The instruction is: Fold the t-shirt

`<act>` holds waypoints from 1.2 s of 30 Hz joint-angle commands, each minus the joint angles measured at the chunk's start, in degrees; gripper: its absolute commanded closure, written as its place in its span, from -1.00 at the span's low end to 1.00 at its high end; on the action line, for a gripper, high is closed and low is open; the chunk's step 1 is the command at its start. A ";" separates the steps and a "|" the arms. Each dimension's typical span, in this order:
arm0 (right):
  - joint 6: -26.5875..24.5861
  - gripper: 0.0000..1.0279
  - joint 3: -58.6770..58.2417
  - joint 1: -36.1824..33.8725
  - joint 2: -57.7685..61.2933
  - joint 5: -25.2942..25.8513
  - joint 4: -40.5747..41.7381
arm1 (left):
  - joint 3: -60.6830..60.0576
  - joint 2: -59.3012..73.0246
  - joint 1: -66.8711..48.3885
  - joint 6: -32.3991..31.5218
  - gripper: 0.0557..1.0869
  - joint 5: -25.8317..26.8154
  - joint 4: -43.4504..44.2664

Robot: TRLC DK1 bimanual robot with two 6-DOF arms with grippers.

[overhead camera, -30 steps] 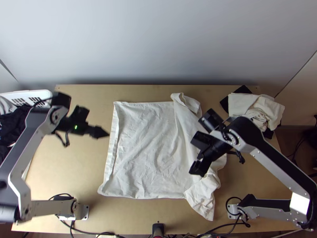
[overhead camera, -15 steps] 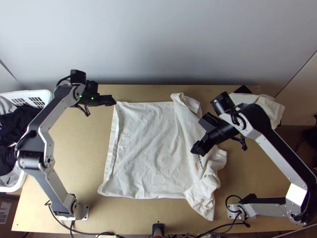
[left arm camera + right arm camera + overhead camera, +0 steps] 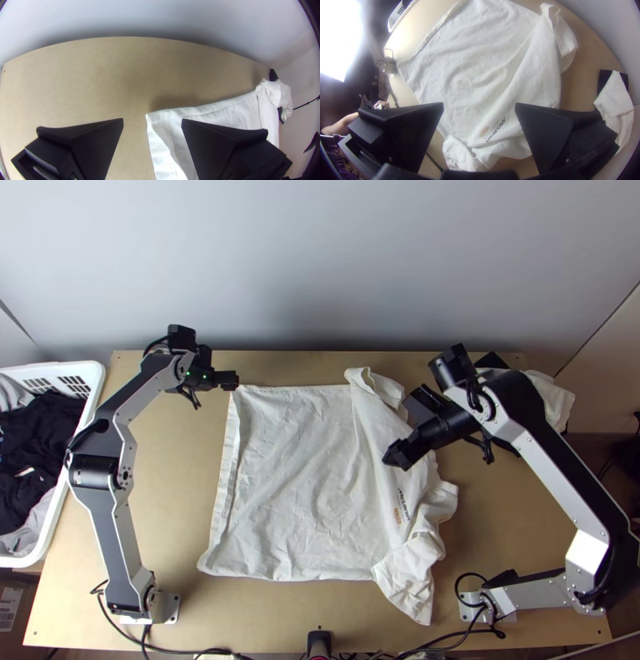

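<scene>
White, one t-shirt (image 3: pixel 296 484) lies partly spread, partly bunched on one table (image 3: pixel 172 508).

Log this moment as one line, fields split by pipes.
T-shirt: mostly spread, right side rumpled | left gripper: open, by far left corner | right gripper: open, above right part | pale cloth: far right
</scene>
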 commanded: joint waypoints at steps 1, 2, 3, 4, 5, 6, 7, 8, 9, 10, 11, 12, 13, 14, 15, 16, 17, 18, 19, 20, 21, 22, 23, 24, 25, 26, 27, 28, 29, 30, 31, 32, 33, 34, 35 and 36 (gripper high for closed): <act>0.55 -0.93 4.62 -2.36 4.10 0.71 2.08 | 0.96 2.38 -1.19 0.10 -0.60 -1.34 -0.27; 0.55 -0.93 5.24 -2.62 4.63 0.71 2.34 | 0.96 2.38 -1.37 0.28 -0.60 -1.34 -0.62; 0.55 -0.93 5.86 -3.06 5.24 0.71 2.61 | 0.96 2.55 -1.63 0.54 -0.60 -1.34 -1.06; 0.55 -0.93 6.38 -3.23 5.68 0.71 2.87 | 0.96 2.64 -1.81 0.63 -0.60 -1.43 -1.24; 0.63 -0.93 6.65 -3.23 6.12 0.71 3.05 | 0.96 2.82 -1.98 0.81 -0.60 -1.43 -1.33; 0.72 -0.93 6.82 -3.32 6.39 0.71 3.31 | 0.96 2.99 -2.07 1.07 -0.60 -1.52 -1.24; 0.98 -0.93 6.91 -3.23 6.56 0.71 3.75 | 1.14 3.34 -2.16 1.07 -0.57 -1.52 -1.24; 1.07 -0.93 6.91 -3.23 6.65 0.71 3.93 | 1.49 3.70 -2.25 1.07 -0.48 -1.61 -1.24; 1.07 -0.93 6.91 -3.23 6.83 0.71 3.93 | 1.67 3.96 -2.25 0.98 -0.44 -1.52 -1.24; 1.07 -0.93 6.82 -3.23 6.91 0.71 4.10 | 2.02 4.40 -2.34 0.89 -0.35 -1.52 -1.24; 1.07 -0.93 6.82 -3.32 7.00 0.71 4.45 | 2.46 4.93 -2.51 0.81 -0.20 -1.52 -1.24; 0.98 -0.93 6.82 -3.76 7.27 0.80 5.07 | 2.99 5.37 -2.60 0.72 -0.05 -1.52 -1.41; 0.98 -0.93 6.91 -4.11 7.44 1.06 6.12 | 3.78 5.89 -2.69 0.81 0.12 -1.43 -2.12; 0.98 -0.93 7.00 -4.64 7.88 1.41 7.70 | 4.48 6.42 -2.78 0.72 0.29 -1.43 -2.73; 0.98 -0.93 7.35 -5.17 8.41 2.03 9.55 | 4.74 6.60 -2.78 0.63 0.46 -1.43 -2.91; 0.90 -0.93 8.05 -5.61 9.46 3.00 11.22 | 4.83 6.68 -2.78 0.63 0.63 -1.43 -2.91; 0.63 -0.93 9.19 -5.78 10.87 3.87 12.19 | 4.92 6.68 -2.78 0.63 0.78 -1.43 -2.91; 0.28 -0.93 10.78 -5.96 12.71 4.93 12.98 | 5.01 6.60 -2.78 0.81 0.91 -1.43 -2.82; -0.16 -0.93 12.45 -6.05 14.91 6.07 13.77 | 5.01 6.60 -2.78 0.89 0.92 -1.43 -2.91; -0.68 -0.93 14.38 -6.13 17.20 6.34 14.30 | 5.01 6.42 -2.78 0.89 0.93 -1.34 -3.00; -1.12 -0.93 16.49 -6.49 20.01 6.51 14.74 | 5.01 6.24 -2.78 0.98 0.93 -1.34 -3.17; -1.21 -0.93 18.69 -6.66 22.65 6.95 15.18 | 5.01 5.98 -2.78 1.16 0.93 -1.34 -3.35; -1.21 -0.90 21.15 -6.75 25.46 6.95 15.35 | 5.01 5.63 -2.86 1.07 0.93 -1.25 -3.61; -1.21 -0.87 23.78 -6.84 28.27 6.95 15.35 | 5.01 5.19 -2.95 0.89 0.93 -1.08 -3.79; -1.21 -0.87 26.42 -6.84 30.91 6.95 15.35 | 5.01 4.66 -3.04 0.72 0.93 -0.90 -3.96; -1.12 -0.87 29.06 -6.75 33.46 6.95 15.35 | 5.01 3.96 -3.21 0.63 0.93 -0.81 -4.31; -0.86 -0.87 31.69 -6.66 35.83 6.95 15.35 | 5.01 3.17 -3.21 0.45 0.93 -0.64 -4.67; -0.68 -0.87 34.24 -6.49 38.03 6.95 15.35 | 5.01 2.29 -3.30 0.37 0.93 -0.29 -5.02; -0.42 -0.87 36.97 -6.31 40.31 6.95 15.35 | 5.01 1.50 -3.30 -0.25 0.93 0.06 -5.19; -0.33 -0.87 39.08 -6.13 42.25 6.95 15.35 | 5.01 0.71 -3.30 -0.34 0.93 0.68 -5.46; -0.25 -0.87 40.75 -5.96 43.83 7.04 15.35 | 5.01 -0.08 -3.30 -0.42 0.93 0.94 -5.72; -0.25 -0.87 41.98 -5.70 45.15 7.13 15.53 | 5.01 -0.88 -3.30 -0.42 0.93 1.03 -6.07; -0.25 -0.87 42.42 -5.43 46.20 7.39 16.23 | 5.01 -1.49 -3.39 -0.42 0.93 1.21 -6.16; -0.25 -0.87 42.42 -5.26 46.82 7.57 16.93 | 5.10 -2.02 -3.57 -0.51 0.93 1.29 -6.16; -0.25 -0.86 42.42 -5.08 47.34 7.65 17.28 | 5.10 -2.55 -3.65 -0.60 0.93 1.38 -6.16; -0.25 -0.86 42.42 -4.90 47.87 7.83 17.37 | 5.10 -2.90 -3.65 -0.69 0.93 1.38 -6.16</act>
